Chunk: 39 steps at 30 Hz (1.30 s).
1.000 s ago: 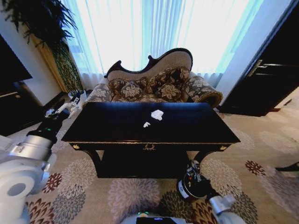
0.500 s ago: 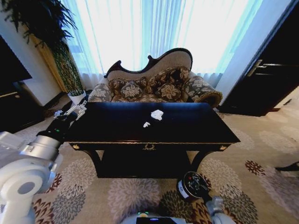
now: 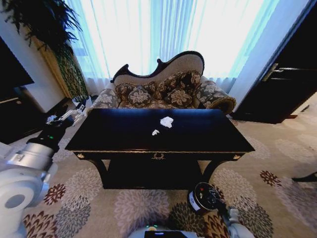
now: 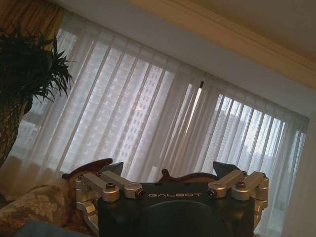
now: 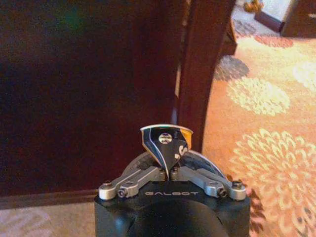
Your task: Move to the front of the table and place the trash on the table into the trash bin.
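Observation:
The dark glossy table stands straight ahead of me, with its gold emblem on the front rail. The trash lies near its middle: a crumpled white paper and a smaller white scrap. The trash bin, dark with a white label, stands on the carpet by the table's front right leg. My left gripper hovers off the table's left end, its fingers spread open around nothing. My right gripper is low over the bin's mouth, shut on a crushed dark piece of trash, and faces the table leg.
A patterned sofa stands behind the table before bright curtained windows. A potted plant and a dark cabinet are at the left, and a dark door is at the right. Flowered carpet lies open on the right.
The left arm swung in toward the table's left corner, then back out to the left. The right arm drew back and down over the bin.

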{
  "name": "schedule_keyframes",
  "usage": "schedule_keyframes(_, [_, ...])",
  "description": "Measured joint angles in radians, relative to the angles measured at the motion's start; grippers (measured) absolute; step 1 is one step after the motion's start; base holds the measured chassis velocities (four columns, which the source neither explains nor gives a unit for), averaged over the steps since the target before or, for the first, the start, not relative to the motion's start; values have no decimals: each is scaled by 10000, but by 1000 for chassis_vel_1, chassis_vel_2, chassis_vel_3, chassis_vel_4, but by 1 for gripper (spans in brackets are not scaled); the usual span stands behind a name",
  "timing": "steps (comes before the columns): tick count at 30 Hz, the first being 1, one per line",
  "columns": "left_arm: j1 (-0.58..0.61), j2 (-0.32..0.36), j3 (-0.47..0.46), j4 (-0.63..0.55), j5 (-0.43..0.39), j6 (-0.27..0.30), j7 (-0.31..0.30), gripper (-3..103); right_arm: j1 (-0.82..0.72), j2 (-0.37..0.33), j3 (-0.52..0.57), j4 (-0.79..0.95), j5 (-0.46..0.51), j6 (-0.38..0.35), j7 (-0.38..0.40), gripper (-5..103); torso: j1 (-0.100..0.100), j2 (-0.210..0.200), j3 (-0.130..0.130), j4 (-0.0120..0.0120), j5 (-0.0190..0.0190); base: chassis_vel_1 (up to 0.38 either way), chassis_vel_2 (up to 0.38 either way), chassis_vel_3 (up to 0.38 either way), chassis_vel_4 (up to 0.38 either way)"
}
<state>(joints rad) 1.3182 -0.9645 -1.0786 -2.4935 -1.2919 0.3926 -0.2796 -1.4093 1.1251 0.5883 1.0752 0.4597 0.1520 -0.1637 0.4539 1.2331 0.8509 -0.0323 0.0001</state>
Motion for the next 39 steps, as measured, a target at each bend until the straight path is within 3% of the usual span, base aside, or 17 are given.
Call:
schedule_keyframes(9, [-35,239,146,250,130,-12,-61,100,912,-116,-294,-1318,-55,-43,-38,0,0,0,0,-2,-3,0,0,0,0])
schedule_keyframes(23, [244,724,-597,491,-295,65,-219,100,2909,-236,-582,-3661,-757,8,-258,0,0,0,0,-3,-4,0,0,0,0])
schedule_keyframes(32, [358,1164,-1139,562,-545,93,-245,100,3931,-18,-550,-4853,-1755,-77,-178,0,0,0,0,0,-3,0,0,0,0])
schedule_keyframes(39, [282,1249,-1148,643,-547,99,-251,100,3996,241,-463,-5072,-2014,-314,-140,0,0,0,-1,-2,-5,0,0,0,0])
